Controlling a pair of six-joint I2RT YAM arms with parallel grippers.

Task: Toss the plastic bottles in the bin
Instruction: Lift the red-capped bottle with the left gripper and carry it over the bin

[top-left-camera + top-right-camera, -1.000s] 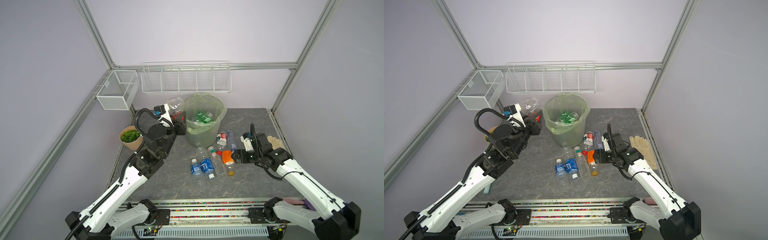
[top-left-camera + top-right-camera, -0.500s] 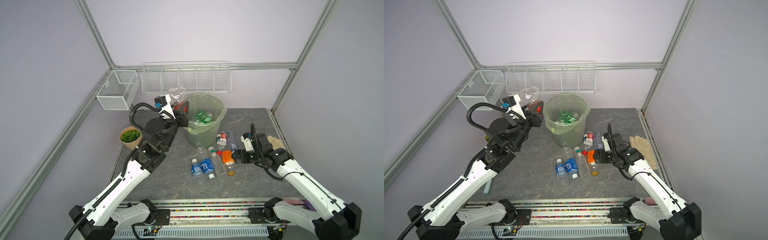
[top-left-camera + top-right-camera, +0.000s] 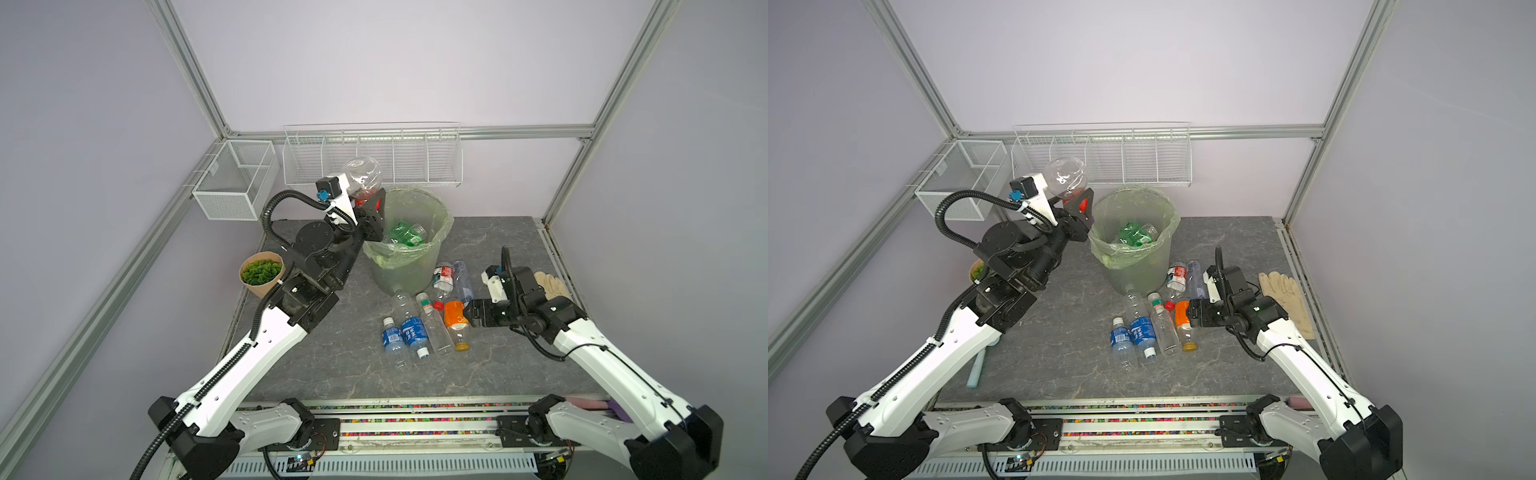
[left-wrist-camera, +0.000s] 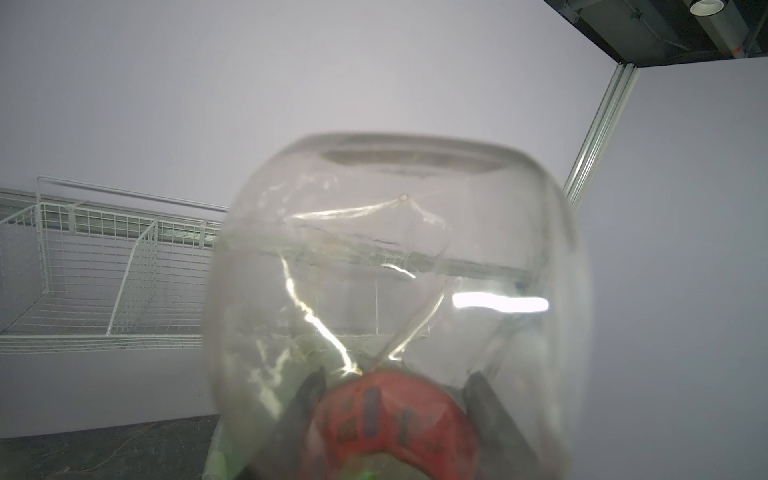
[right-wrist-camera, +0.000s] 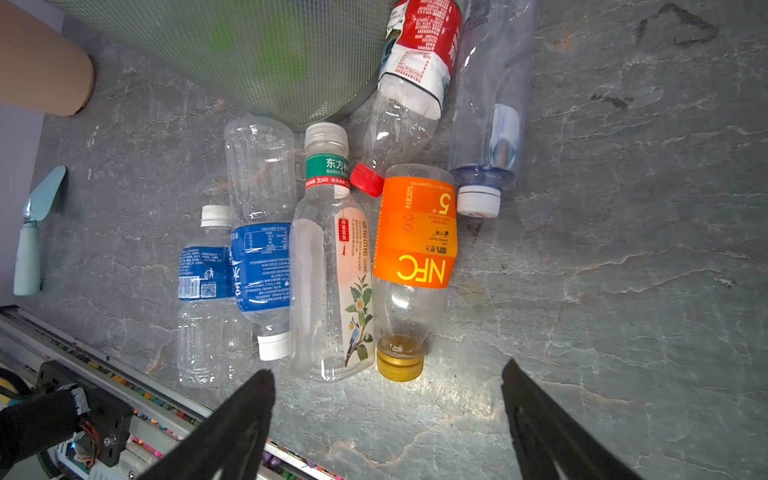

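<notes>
Since a second ago the left gripper (image 3: 369, 201) has climbed a little higher beside the bin (image 3: 409, 270), taking a clear bottle (image 3: 362, 176) up with it, while the right arm has not shifted. Its jaws are closed partway on that bottle, apparently at the red label (image 4: 395, 419), though the plastic blurs the fingers in the left wrist view. The bottle points base-up in front of the long wire basket (image 3: 415, 162) and sits just left of the bin's mouth, not over it. Inside the bin, which is lined with a pale green bag, lies a green bottle (image 3: 405, 235). The right gripper (image 3: 471, 316) hangs low with its jaws spread wide and holds nothing. It is just beside the orange-labelled bottle (image 5: 415, 232), one of six bottles (image 5: 328, 266) lying bunched together on the tabletop (image 3: 332, 370) at the foot of the bin. That tabletop is dark grey with pale veins like stone. A plant pot (image 3: 262, 276) stands at its left edge, pale gloves (image 3: 1285, 299) lie at its right edge, and a light blue tool (image 3: 976, 370) rests near the front left. Pale lilac walls (image 3: 415, 62) close the space on three sides, joined by aluminium frame posts (image 3: 187, 70), and a smaller mesh basket (image 3: 235, 180) hangs on the left wall.
</notes>
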